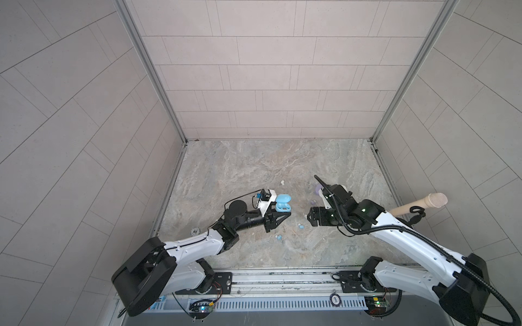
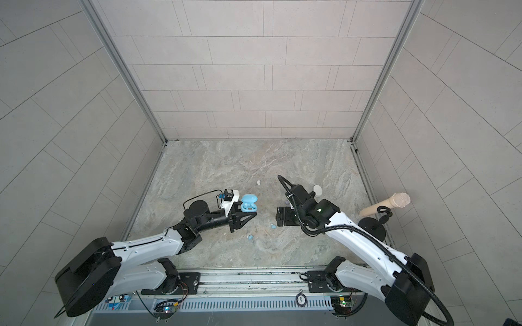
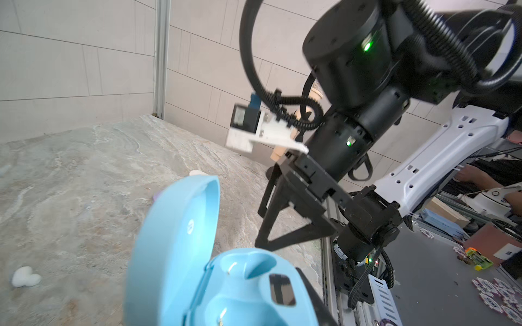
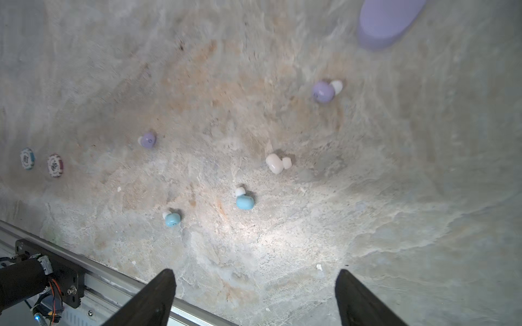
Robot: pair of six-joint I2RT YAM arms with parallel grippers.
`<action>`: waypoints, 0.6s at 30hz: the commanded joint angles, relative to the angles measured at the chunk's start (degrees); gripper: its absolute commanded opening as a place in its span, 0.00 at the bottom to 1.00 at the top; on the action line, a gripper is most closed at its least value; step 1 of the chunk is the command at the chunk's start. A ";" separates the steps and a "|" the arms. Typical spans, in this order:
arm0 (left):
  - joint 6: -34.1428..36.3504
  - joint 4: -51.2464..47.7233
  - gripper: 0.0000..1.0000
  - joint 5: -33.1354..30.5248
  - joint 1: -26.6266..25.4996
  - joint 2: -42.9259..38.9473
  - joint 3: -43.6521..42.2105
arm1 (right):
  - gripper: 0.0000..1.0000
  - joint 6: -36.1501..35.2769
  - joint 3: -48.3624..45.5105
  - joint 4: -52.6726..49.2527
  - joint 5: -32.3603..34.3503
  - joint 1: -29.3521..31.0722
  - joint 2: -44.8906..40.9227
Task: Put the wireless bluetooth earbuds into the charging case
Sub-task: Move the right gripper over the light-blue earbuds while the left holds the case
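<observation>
Left gripper: we see the left gripper (image 1: 285, 214) clamped tight on the light blue pebble-shaped plastic charging case (image 3: 243, 285), left of centre and lifted off the grey marbled tabletop (image 1: 254, 169).
Case pose: the lid is swung open and both sockets are bare. We judge it is held up and turned towards the right arm so a bud can be dropped straight in.
Right gripper: the right gripper (image 4: 255, 272) has its jaws spread wide with nothing between them, and it hangs pointing down over the table.
Blue buds: two tiny rounded light blue plastic earbuds (image 4: 245, 201) lie loose between the arms on the near side, the second blue bud (image 4: 173, 219) just nearer us. They match the case, so we reckon the right gripper hovers here to pick one.
Other buds: one lilac plastic earbud sits right of centre with the second lilac bud (image 4: 148, 139) left of the blue pair, and a white plastic earbud (image 4: 274, 163) lies just beyond the blue pair. A second white earbud (image 1: 282, 183) sits far of the case.
Spare cases: a lilac oval plastic case (image 4: 389, 19) and a white oval plastic case (image 2: 317, 189) sit closed at far right.
Hard to see: the left arm covers the second lilac bud in both top views. The wrist view cuts off the blue case's underside and shows only an edge of one finger, so we cannot tell exactly where the pads bite.
</observation>
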 commanded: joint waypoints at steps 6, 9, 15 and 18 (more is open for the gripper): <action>0.90 -2.99 0.00 -3.87 4.57 -4.93 0.48 | 0.83 14.26 -3.04 13.84 -6.19 6.75 10.58; 0.99 -3.62 0.00 -4.08 4.76 -5.62 0.96 | 0.82 15.35 -3.52 16.28 -6.39 7.24 14.25; 1.48 -4.97 0.00 -4.20 4.84 -6.88 1.02 | 0.82 15.09 -2.33 18.05 -5.73 7.16 19.92; 1.56 -5.19 0.00 -4.29 4.85 -7.16 0.78 | 0.81 15.40 -2.62 20.00 -5.37 7.09 22.29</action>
